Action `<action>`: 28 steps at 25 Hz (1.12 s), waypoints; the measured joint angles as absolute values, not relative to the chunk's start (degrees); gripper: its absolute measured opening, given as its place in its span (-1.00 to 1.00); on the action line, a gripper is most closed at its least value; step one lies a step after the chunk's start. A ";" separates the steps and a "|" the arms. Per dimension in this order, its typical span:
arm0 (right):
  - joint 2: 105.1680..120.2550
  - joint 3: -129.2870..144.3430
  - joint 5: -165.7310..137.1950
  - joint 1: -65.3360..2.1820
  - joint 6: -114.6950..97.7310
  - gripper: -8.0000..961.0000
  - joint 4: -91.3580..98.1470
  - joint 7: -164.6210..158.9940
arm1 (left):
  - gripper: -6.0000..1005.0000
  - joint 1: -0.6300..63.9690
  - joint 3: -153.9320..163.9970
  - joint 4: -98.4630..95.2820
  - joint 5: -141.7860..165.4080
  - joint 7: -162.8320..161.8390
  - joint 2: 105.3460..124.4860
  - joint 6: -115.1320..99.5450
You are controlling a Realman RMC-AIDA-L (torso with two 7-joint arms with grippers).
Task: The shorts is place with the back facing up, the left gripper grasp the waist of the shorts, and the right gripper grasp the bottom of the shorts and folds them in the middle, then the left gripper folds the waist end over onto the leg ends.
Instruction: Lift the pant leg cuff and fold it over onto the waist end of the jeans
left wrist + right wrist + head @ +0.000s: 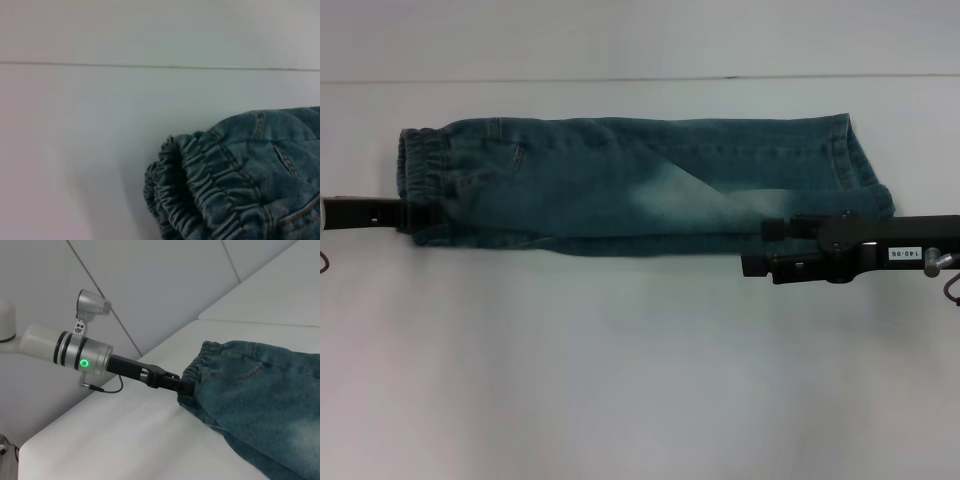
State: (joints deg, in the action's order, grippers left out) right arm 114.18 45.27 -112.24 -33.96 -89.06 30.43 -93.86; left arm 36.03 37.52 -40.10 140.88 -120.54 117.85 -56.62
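The shorts lie folded lengthwise in a long band across the table, elastic waist at the left, leg hems at the right. My left gripper comes in from the left edge and is closing on the waist's near corner; the right wrist view shows it at the gathered waistband. The left wrist view shows only the bunched waist. My right gripper reaches in from the right at the near leg end. It stands open, one finger over the denim and the other over bare table just in front of it.
The white table stretches wide in front of the shorts. A seam line runs across behind them. In the right wrist view the left arm's silver wrist with a green light hangs off the table's left edge.
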 joint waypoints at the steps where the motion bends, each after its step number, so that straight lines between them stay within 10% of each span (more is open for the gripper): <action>1: 114.18 45.27 -112.24 -33.93 -89.04 0.97 30.41 -93.86 | -0.14 36.04 37.52 -40.13 140.88 -120.52 117.85 -56.66; 19: 115.00 45.75 -112.23 -34.06 -86.12 0.92 30.43 -93.47 | -0.46 36.04 37.53 -48.35 140.40 -120.48 118.03 -68.56; 28: 118.52 45.22 -109.88 -34.47 -73.79 0.58 30.59 -89.32 | -0.74 41.78 37.46 -54.18 140.32 -123.16 117.25 -78.27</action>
State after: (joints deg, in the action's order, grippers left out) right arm 118.52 45.22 -109.88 -34.47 -73.79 30.59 -89.32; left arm 41.78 37.46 -54.18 140.32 -123.16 117.25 -78.27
